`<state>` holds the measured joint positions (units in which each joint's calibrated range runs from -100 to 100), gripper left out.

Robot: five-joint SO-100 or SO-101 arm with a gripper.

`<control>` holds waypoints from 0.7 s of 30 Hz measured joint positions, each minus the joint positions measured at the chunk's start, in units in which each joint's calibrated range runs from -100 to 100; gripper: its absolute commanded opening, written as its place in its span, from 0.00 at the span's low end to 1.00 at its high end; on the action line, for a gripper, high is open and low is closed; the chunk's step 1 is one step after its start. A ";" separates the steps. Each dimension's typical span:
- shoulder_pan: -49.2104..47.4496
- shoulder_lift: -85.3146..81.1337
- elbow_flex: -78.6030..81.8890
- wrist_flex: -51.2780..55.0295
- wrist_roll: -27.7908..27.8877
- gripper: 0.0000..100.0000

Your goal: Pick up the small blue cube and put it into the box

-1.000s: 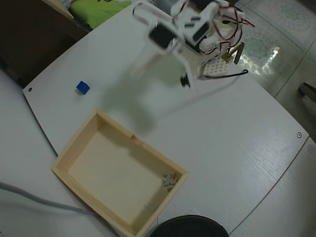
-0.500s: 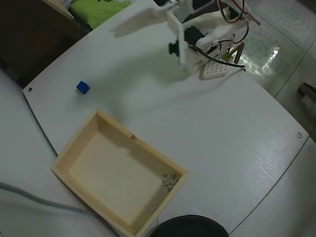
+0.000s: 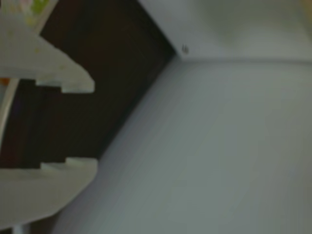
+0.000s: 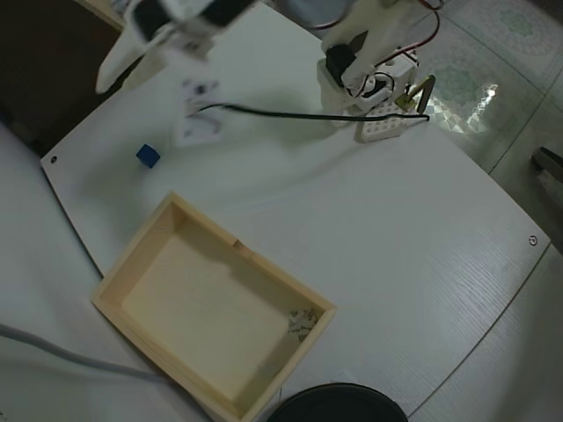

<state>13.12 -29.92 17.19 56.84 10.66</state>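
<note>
While my arm was folded back near its base a sec ago, it's now swung way out toward the far left corner of the tabletop (image 4: 396, 229) in the overhead view, w/ my claw (image 4: 119, 66) blurred from motion near the table edge. That puts me up-left of the small blue cube (image 4: 147, 156), not over it yet; I'm near but clearly apart from it. The cube and the box (image 4: 132, 264) haven't shifted at all. So I'd judge this as the reach phase: nothing grasped, and I prob need to pull back in and drop down onto the cube.

Wrist view shows my claw (image 3: 78, 124) w/ both fingers spread, a wide dark gap between them, nothing held. Behind them: pale tabletop edge and dark floor beyond, so I'm aimed past the edge; cube not visible there.

Materials: cube is solid, bright blue, plain faces, tiny vs. the box — should be rigid, easy to pinch if centred. Box is pale wood, thin walls, shallow, rectangular, w/ a small notch in one rim and some scrap at one inner corner. Tabletop is white w/ faint grain, smooth. My fingers (image 3: 44, 68) are whitish plastic w/ stepped tips.
</note>
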 measured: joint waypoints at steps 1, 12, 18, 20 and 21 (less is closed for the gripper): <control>0.29 2.79 -1.27 0.00 -0.05 0.13; 0.88 31.74 -27.42 19.28 -0.05 0.13; 2.73 44.69 -45.61 28.32 -0.68 0.14; 3.91 48.24 -49.32 29.51 -0.68 0.14; 4.50 49.85 -50.50 29.85 -0.68 0.14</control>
<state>17.61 19.93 -33.30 86.70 9.98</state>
